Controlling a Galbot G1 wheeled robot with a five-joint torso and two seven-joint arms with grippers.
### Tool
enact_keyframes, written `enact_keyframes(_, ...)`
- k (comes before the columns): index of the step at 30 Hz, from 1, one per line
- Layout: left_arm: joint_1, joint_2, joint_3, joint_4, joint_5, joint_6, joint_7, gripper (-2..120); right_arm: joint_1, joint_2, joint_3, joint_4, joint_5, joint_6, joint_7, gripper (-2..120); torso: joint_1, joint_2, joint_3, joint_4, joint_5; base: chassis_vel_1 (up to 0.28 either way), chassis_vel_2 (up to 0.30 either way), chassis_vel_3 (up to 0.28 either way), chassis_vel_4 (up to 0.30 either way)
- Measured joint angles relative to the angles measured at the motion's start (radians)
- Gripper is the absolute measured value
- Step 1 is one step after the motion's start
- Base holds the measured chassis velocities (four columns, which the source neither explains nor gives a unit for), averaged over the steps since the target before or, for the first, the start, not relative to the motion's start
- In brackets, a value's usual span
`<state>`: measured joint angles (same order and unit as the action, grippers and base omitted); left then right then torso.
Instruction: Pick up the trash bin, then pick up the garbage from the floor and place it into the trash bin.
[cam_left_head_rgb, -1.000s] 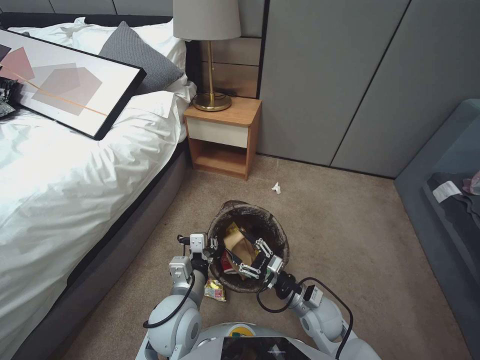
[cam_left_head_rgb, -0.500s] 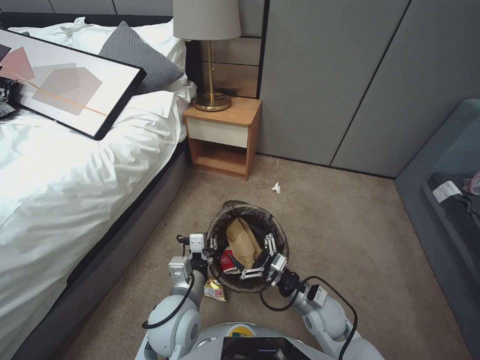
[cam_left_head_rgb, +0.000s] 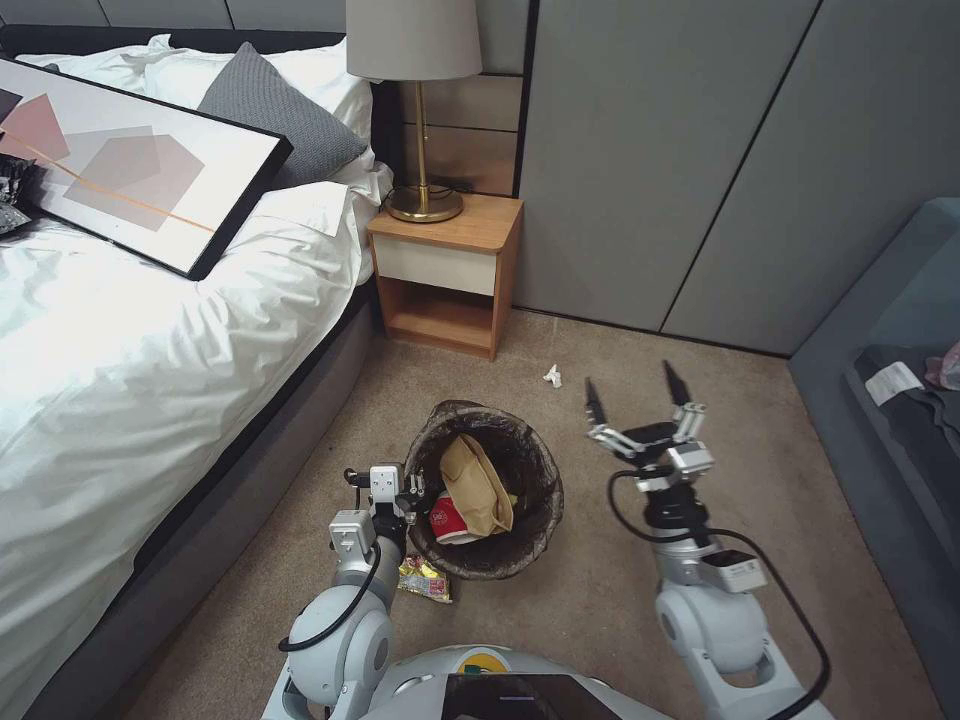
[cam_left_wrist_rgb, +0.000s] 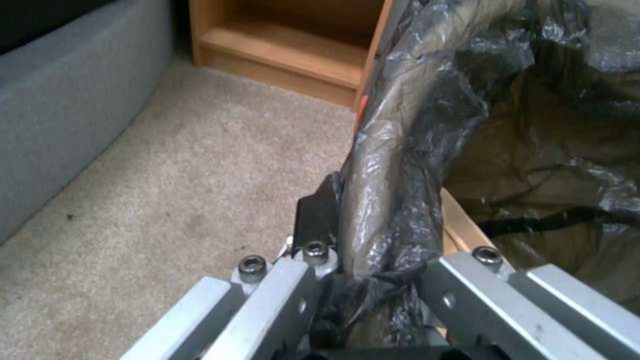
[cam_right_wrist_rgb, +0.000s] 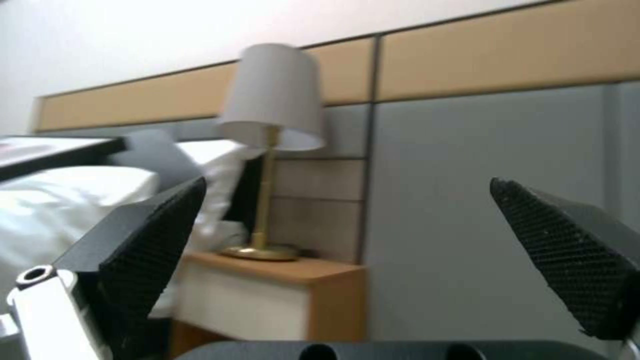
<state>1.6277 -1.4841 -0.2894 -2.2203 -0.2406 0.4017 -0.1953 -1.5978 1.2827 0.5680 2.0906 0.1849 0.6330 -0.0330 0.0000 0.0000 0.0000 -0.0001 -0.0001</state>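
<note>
Snack wrapper (cam_left_head_rgb: 425, 579) half hidden (behind left arm).

Soft, even indoor light fills the head view, with faint shadows under the nightstand (cam_left_head_rgb: 447, 275) and beside the bed (cam_left_head_rgb: 150, 350). Straight wall panels bow near the edges. Both wrist views look blurry, the near fingers less so.

The right gripper (cam_left_head_rgb: 638, 393), a second ago down inside the trash bin (cam_left_head_rgb: 540, 530) with its fingers around the tan paper bag (cam_left_head_rgb: 477, 484), is now out of the bin and raised to its right, fingers spread wide and empty, pointing toward the far wall. The paper bag now lies loose in the bin, leaning over a red-and-white paper cup (cam_left_head_rgb: 448, 521). The bin itself sits slightly farther left than before, its rim clamped by the left gripper (cam_left_head_rgb: 409, 492).
</note>
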Motion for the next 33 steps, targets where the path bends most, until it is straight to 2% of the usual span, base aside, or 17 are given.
enact_keyframes(4,0.005,-0.003,-0.007,-0.008,0.002,-0.001,-0.001,3,-0.021,0.020,0.082,-0.089,0.017,0.056,-0.001,100,0.000,0.000,0.000,-0.0001,0.0003,0.000,0.000,0.000,0.000)
enact_keyframes(11,0.011,-0.012,-0.010,-0.013,0.010,-0.002,-0.001,3,-0.024,0.037,0.119,-0.187,0.041,0.102,-0.015,100,0.000,0.000,0.000,0.0000,0.0003,0.000,0.000,0.000,0.000)
enact_keyframes(33,0.018,-0.015,-0.013,-0.018,0.012,-0.006,-0.001,3,0.011,0.039,0.143,-0.224,0.098,0.096,-0.048,100,0.000,0.000,0.000,0.0000,0.0000,-0.016,0.016,0.017,-0.014)
